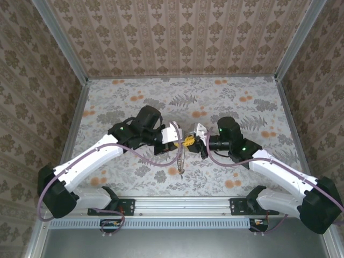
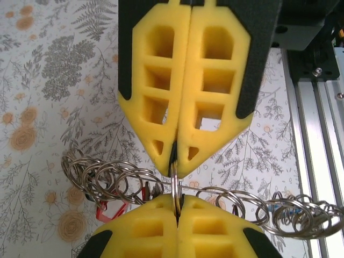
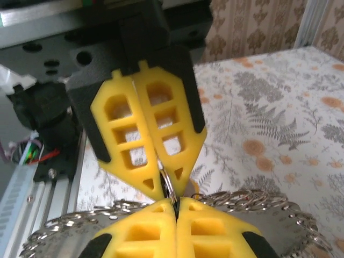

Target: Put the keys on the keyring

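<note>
- Threading is looking only partly under way, judging by how things are lying.
- The left gripper (image 2: 177, 203) and right gripper (image 3: 176, 204) are meeting tip to tip at mid-frame, each pair of jaws pinching together on one loop of the keyring (image 2: 174, 180), which is hanging above the worktop (image 2: 43, 107).
- The keys are dangling among the loops, the red key (image 2: 110, 208) at lower left and the blue key (image 2: 293, 209) at lower right. Whether either is sitting properly on a loop is not showing.

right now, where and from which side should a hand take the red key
Likely by its red plastic head, coming from the side facing away from the chain of rings: the head pokes out past the rings, beside the shut left hand, and is its only bare part showing.
</note>
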